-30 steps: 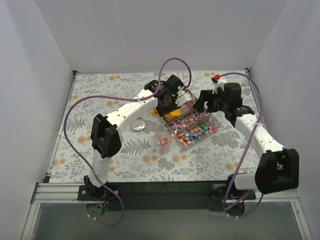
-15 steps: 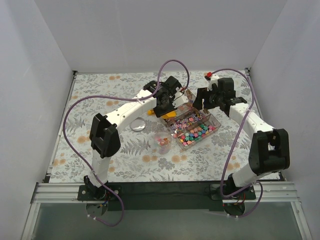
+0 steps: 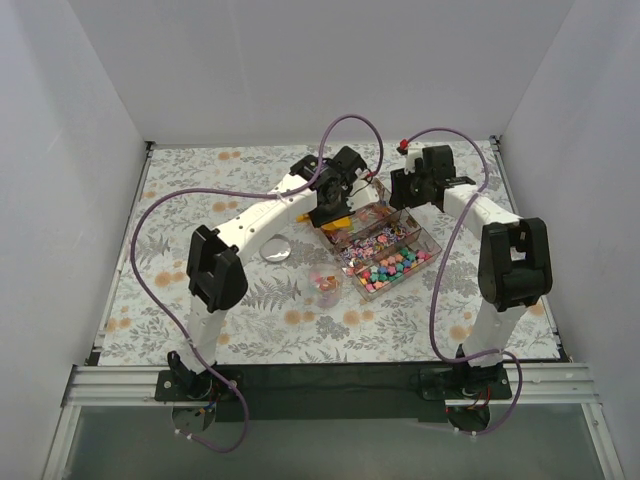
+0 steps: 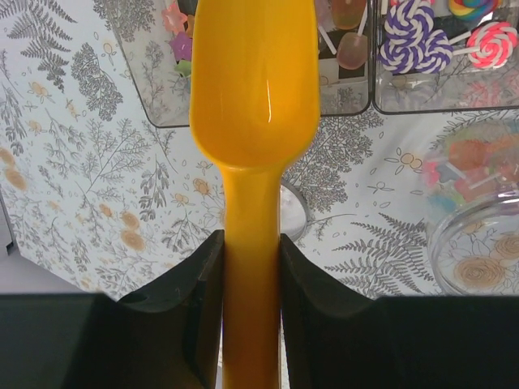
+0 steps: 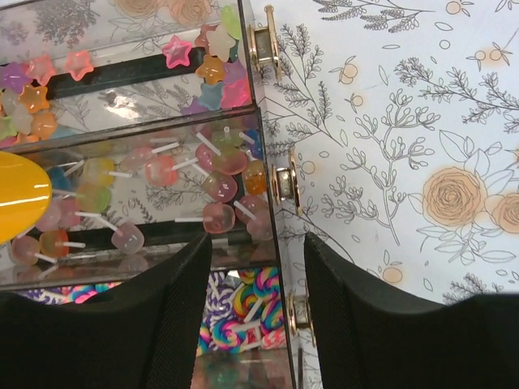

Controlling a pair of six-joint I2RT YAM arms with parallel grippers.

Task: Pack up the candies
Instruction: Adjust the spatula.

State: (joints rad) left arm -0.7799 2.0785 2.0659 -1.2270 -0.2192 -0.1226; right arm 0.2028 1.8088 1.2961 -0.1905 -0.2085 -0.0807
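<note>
The bead-sized candies (image 3: 395,268) fill the near compartment of a clear divided box (image 3: 425,238). More lie in a small clear cup (image 3: 326,285), which shows blurred in the left wrist view (image 4: 474,174). My left gripper (image 3: 333,200) is shut on the handle of the orange scoop (image 4: 254,97), whose bowl hangs over the box's left end. My right gripper (image 5: 258,284) is open, with the box's hinged side wall (image 5: 276,203) standing between its jaws. Star sweets and lollipops fill the other compartments.
A round clear lid (image 3: 277,250) lies on the flower-print cloth left of the cup. White walls enclose the table on three sides. Purple cables loop over both arms.
My right arm has folded and swung its gripper left and farther back, to the box's far right edge. My left gripper with the scoop has barely shifted.
</note>
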